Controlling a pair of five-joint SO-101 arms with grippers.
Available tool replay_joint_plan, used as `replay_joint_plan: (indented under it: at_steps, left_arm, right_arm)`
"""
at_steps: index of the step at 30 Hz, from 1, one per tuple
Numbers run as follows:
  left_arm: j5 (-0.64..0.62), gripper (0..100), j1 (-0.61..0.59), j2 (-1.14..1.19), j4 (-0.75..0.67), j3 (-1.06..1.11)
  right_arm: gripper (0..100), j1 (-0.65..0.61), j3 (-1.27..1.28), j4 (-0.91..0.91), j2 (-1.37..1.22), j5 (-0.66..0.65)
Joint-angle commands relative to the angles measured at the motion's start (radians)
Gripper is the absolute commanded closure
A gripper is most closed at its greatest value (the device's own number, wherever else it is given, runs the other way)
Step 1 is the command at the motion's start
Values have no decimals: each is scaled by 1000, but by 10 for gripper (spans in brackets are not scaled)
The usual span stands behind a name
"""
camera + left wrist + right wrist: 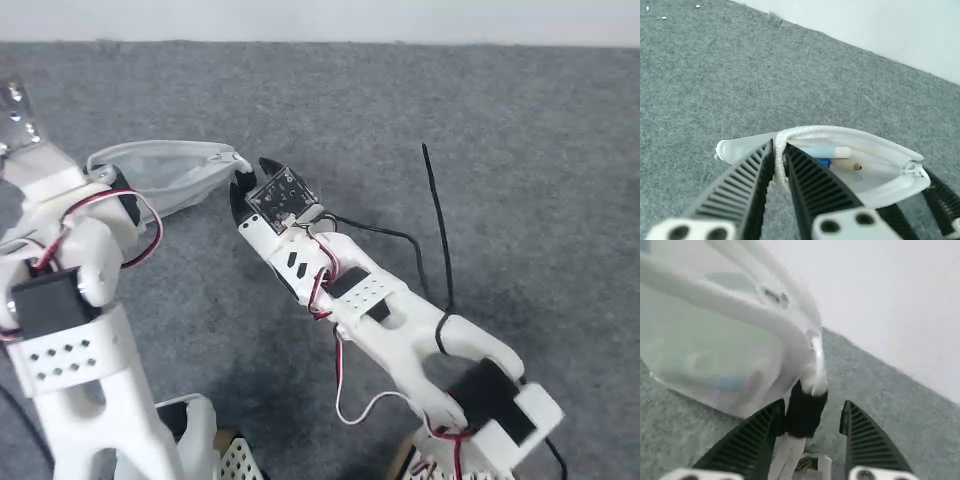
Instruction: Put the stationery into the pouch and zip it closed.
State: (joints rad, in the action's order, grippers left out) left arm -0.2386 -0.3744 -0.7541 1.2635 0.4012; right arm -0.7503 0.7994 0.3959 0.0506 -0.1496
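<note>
In the high view, the left arm is bent at the table's left edge. The right arm is stretched toward the pouch, with the right gripper at its zipper end.

In the left wrist view, the left gripper is clamped on the open pouch's rim, with stationery lying inside.

In the right wrist view, the right gripper's fingers are parted. The black zipper pull is set between them, against one finger.

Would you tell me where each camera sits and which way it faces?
High view: fixed above, looking down on the left arm, right arm and pouch.
Left wrist view: on its arm, facing the left hand clamping the pouch's rim.
Right wrist view: on its arm, facing the open right hand at the zip pull.
All share the pouch.
</note>
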Motion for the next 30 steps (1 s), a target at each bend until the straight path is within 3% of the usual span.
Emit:
replay_joint_plan:
  at_steps: [1, 17, 25, 30]
  left_arm:
    - [2, 988, -2, 8, 0, 25]
    - [2, 988, -2, 8, 0, 25]
    - [2, 988, -2, 8, 0, 25]
    - [3, 988, -2, 8, 0, 27]
  right_arm:
    - [833, 10, -28, 24, 124, -14]
    - [834, 8, -77, 25, 38, -14]
    - [985, 15, -72, 81, 38, -15]
    - [993, 30, -43, 85, 56, -17]
